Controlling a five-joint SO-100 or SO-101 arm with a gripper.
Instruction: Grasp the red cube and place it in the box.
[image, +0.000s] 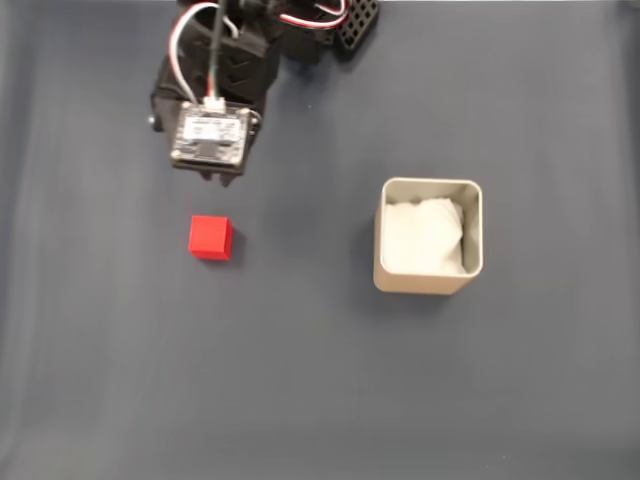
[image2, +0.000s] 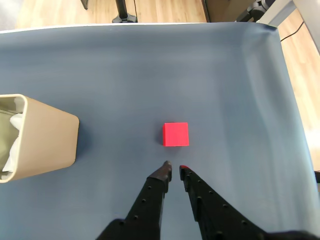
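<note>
Your black two-finger gripper (image2: 174, 169): jaws nearly closed, empty | small matte red cube (image2: 175, 134) just ahead, untouched | beige paper-lined square box (image2: 47, 142) near the cloth's left edge in the wrist view.

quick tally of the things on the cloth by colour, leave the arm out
red: 1, the red cube
beige: 1, the box
white: 1, the crumpled paper lining the box
total: 3
</note>
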